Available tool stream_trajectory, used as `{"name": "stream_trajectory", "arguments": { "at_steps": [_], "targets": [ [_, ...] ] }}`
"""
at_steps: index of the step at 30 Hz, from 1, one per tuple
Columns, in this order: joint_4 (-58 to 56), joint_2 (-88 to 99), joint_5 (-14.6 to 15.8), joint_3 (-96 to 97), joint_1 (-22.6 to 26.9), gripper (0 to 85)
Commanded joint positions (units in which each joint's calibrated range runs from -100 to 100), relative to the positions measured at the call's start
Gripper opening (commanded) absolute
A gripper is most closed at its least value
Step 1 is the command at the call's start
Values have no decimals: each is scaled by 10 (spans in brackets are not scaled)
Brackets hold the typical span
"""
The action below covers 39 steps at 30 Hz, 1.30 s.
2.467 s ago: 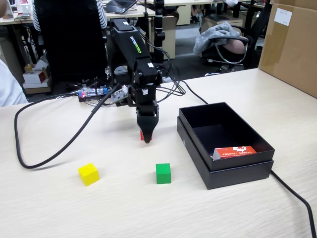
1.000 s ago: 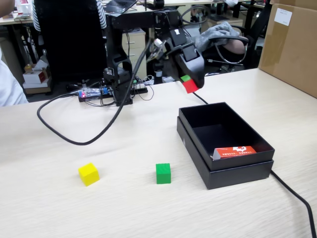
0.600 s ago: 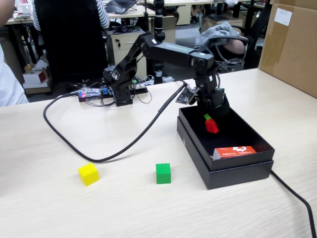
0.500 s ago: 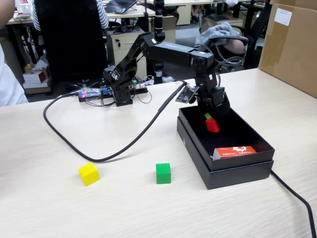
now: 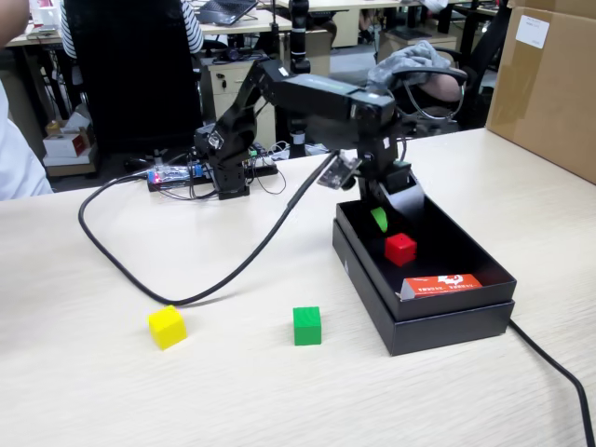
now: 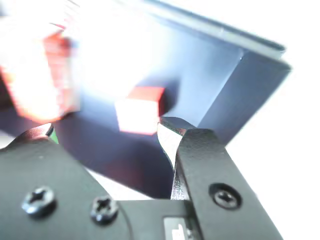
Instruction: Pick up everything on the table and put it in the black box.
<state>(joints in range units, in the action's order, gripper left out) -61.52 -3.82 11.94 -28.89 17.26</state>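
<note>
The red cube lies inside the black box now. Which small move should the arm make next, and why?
Probably lift the open end effector straight up out of the black box. The red cube rests free on the box floor, apart from the fingers, so this drop looks done. The green cube and yellow cube lie on the table.

The fixed view stands in front of the table, raised a little and looking slightly down across it toward the arm's base at upper centre and an office behind; the whole black box sits right of centre, at middling range. The wrist view rides just behind the pincer, whose parts fill the lower frame, and looks very close, blurred and overexposed, into the box. Both views share the box interior and the red cube.
</note>
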Motion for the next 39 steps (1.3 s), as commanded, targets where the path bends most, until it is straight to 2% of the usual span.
{"name": "stream_trajectory", "arguments": {
  "at_steps": [1,6,10,16,21,31,39],
  "targets": [
    [-2,187,-3,11,-16,439],
    [-2,408,-39,124,-61,469],
    [6,497,-87,210,-118,485],
    [75,537,-154,355,-206,500],
    [134,521,-198,441,-257,499],
    [209,446,-244,515,-308,499],
    [212,308,-264,390,-315,492]
  ]
}}
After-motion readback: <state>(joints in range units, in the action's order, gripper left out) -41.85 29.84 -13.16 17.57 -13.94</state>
